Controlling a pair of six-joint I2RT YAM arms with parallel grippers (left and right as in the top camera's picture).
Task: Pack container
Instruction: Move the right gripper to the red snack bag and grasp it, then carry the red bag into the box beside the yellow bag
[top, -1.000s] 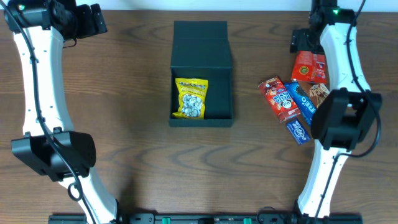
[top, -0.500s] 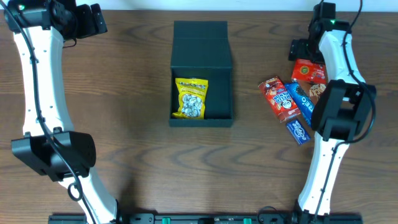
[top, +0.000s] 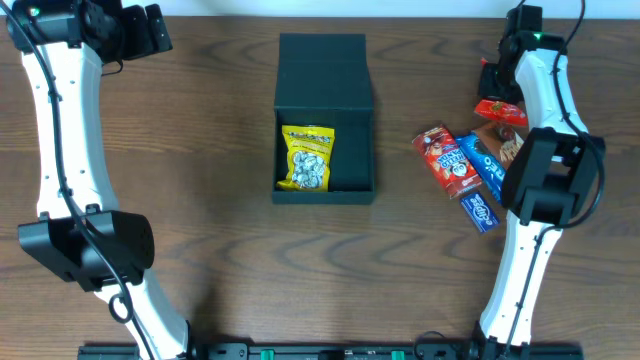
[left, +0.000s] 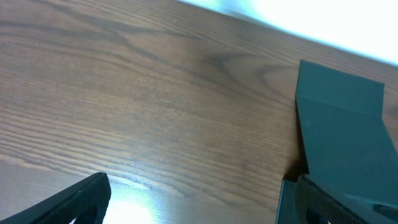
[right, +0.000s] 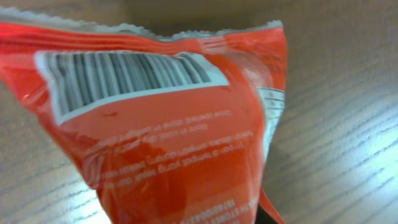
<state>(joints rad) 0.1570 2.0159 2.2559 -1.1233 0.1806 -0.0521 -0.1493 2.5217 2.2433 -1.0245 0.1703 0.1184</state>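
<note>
The dark teal container sits open at the table's centre, its flap lid folded back, and a yellow snack packet lies inside. My right gripper is at the far right, shut on a red snack packet whose end is pinched up. That red packet fills the right wrist view, barcode upward, and hides the jaws. My left gripper hangs open at the far left corner, well clear of the box. Its dark fingers frame bare wood, with the container at the right.
A small heap of packets lies right of the box: a red one, a blue one, a brown one and a small blue one. Both white arms run down the table's sides.
The right gripper went from open to shut on the red packet. The packet now looks bunched and tipped up instead of lying flat. The left arm has not moved.
</note>
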